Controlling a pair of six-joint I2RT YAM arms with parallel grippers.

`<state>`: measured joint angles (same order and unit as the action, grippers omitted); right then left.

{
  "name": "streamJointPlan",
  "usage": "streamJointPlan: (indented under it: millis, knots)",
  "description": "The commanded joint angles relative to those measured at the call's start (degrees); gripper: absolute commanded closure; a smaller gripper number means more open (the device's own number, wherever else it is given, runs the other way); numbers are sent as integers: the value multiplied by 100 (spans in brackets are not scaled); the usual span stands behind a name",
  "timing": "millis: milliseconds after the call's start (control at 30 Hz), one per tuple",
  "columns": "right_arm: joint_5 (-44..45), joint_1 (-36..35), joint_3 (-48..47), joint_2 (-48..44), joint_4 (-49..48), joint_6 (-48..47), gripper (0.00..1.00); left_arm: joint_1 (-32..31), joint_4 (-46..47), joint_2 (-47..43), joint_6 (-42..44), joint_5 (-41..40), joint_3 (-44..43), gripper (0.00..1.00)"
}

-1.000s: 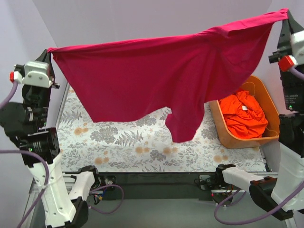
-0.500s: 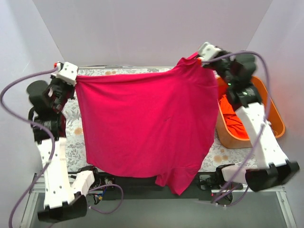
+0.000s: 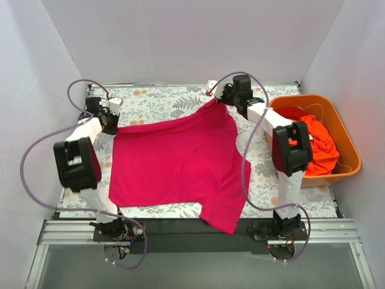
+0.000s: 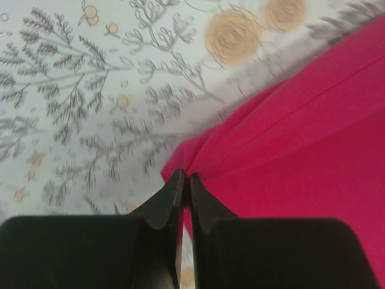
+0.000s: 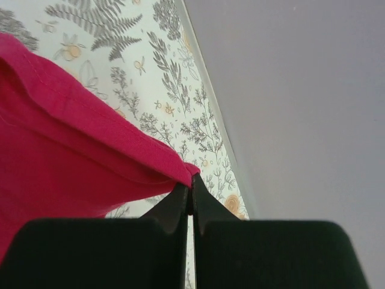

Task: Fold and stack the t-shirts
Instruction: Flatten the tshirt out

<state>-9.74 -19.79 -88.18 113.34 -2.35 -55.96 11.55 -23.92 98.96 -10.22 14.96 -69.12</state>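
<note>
The magenta-pink t-shirt (image 3: 180, 165) lies spread on the floral table, one sleeve hanging over the near edge. My left gripper (image 3: 114, 127) is shut on its far left corner, low over the table; the wrist view shows the cloth (image 4: 301, 138) pinched at the fingertips (image 4: 183, 177). My right gripper (image 3: 215, 97) is shut on the far right corner, holding it slightly raised; its wrist view shows the cloth (image 5: 72, 156) pinched at the tips (image 5: 191, 183). Orange-red t-shirts (image 3: 313, 144) lie crumpled in the tub.
An orange plastic tub (image 3: 346, 141) stands at the right edge of the table. The floral table cover (image 3: 162, 99) shows bare at the back. White walls close in the back and both sides, the back wall close to my right gripper.
Both arms have swung down and away from the camera, laying the magenta shirt from held high in the air to spread on the table. Both grippers stay shut on its corners.
</note>
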Motion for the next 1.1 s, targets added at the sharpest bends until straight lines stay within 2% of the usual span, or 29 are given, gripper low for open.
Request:
streamJointPlan:
  millis: [0,133,300,333,367,467,500,567,600,700,767,800,833,900,933,967,1033,1067]
  knots:
    - [541,2,-927,887,-521,-196,99,31,301,936,-243,-283,-864,100]
    - [938,-86,-2182,1874,-538,-195,99,31,274,1818,-384,-222,-1743,100]
    - [1570,-139,-3003,2797,-836,-318,99,23,169,2601,-604,-449,-2745,99]
    - [1684,-156,-3021,2868,-1011,-414,94,23,160,2802,-639,-624,-2886,99]
    - [1903,-183,-3038,2930,-1283,-433,76,23,82,2918,-700,-730,-2992,98]
    - [2116,-244,-3126,2984,-1382,-259,39,40,-86,3077,-946,-1004,-3309,77]
    - [2247,-244,-3109,2844,-1365,-170,36,75,-121,3033,-1017,-978,-3344,66]
    - [2310,-262,-2908,2528,-1277,137,30,128,-156,2745,-1131,-908,-3292,53]
    - [2292,-279,-2532,2083,-1103,269,29,198,-174,2604,-1210,-812,-3266,48]
    - [2161,-280,-1907,1064,-584,716,24,286,-560,2086,-1193,-451,-3239,44]
    - [1986,-271,-1501,604,469,972,3,313,-1172,1856,-1036,-83,-3265,44]
    - [1802,-271,-1344,175,820,1226,3,313,-1350,1655,-904,189,-3213,44]
    - [1608,-253,-1116,-3,1616,1289,4,313,-1491,1531,-851,348,-3143,44]
    - [1203,-236,-912,-390,2350,1482,12,313,-1940,1259,-684,751,-2889,45]
    - [1028,-201,-781,-479,3014,1683,16,313,-2028,1188,-640,823,-2792,46]
    - [792,-174,-719,-540,3282,1772,29,313,-2168,1144,-639,868,-2591,47]
    - [439,-52,-630,-585,3687,2114,39,321,-2239,1056,-604,938,-2370,49]
    - [359,-16,-604,-524,3837,2255,48,313,-2240,1038,-604,938,-2265,51]
